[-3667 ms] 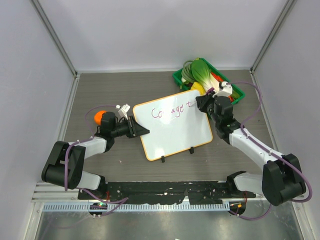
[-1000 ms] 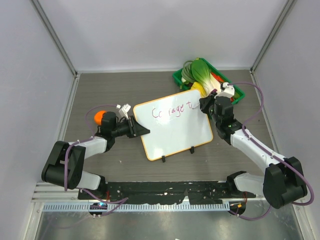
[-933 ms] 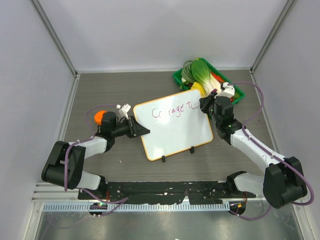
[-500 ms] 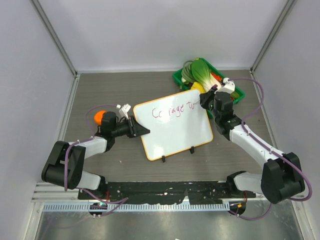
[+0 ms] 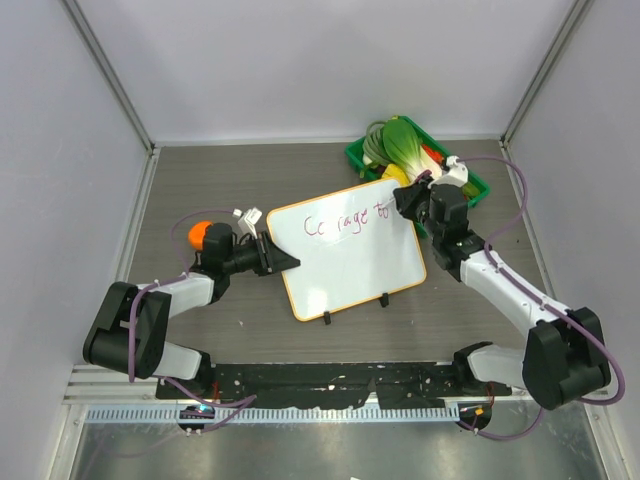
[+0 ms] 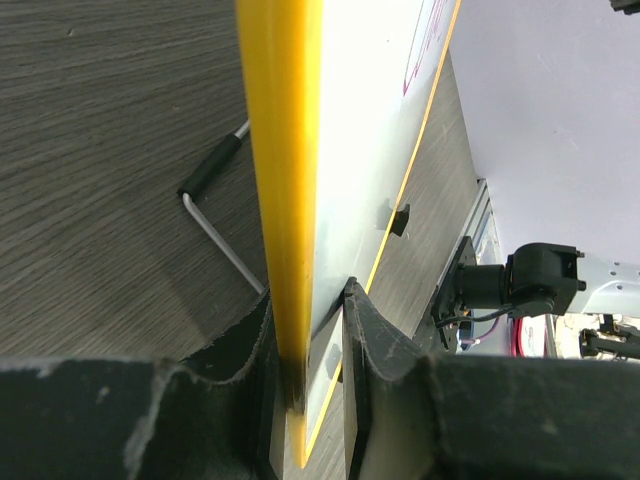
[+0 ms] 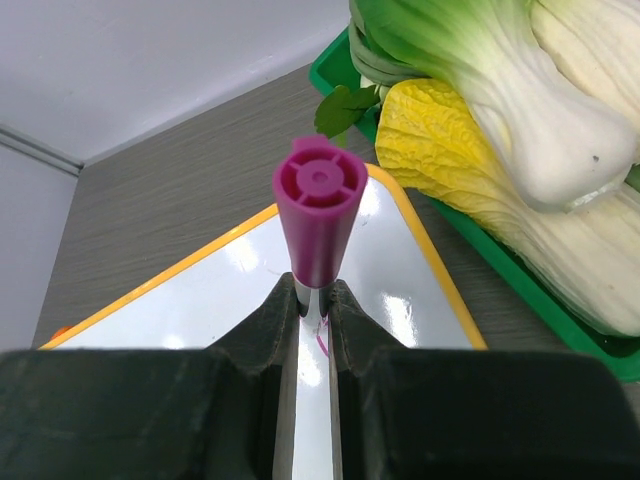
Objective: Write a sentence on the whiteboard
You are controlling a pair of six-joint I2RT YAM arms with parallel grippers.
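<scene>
Whiteboard (image 5: 345,265) sitting mid-table, left gripper (image 5: 284,263) clamping its left edge. Right gripper (image 5: 408,202) pinching purple marker (image 7: 318,212), working at top right corner. Sentence (image 5: 345,222) reading "Courage to" so far — lower half blank, more words likely remaining.

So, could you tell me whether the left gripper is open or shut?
Shut: the left gripper clamps the whiteboard; its fingers press either side of the yellow edge.
</scene>
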